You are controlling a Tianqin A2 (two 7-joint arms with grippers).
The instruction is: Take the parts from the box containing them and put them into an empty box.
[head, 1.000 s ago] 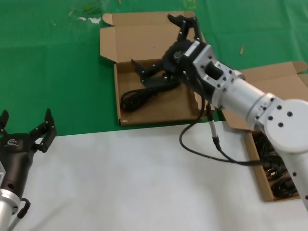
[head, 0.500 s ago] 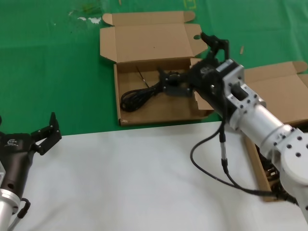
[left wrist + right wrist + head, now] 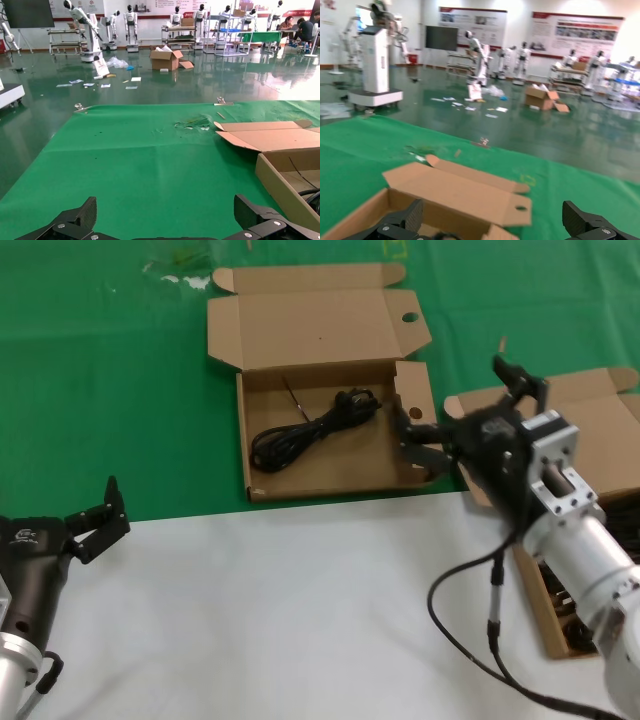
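Cardboard holed box (image 3: pixel 325 475) now holds one cable (image 3: pixel 312 428). Right gripper (image 3: pixel 462 408) pulled back toward source box (image 3: pixel 590 425), fingers spread, empty; remaining cables (image 3: pixel 575 615) there, probably several. Left gripper (image 3: pixel 55 505) spread, idle.

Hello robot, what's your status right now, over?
Right gripper open, empty, between the two boxes. Left gripper open, parked at table edge. One coiled cable lies in the holed box. Nothing blocking.
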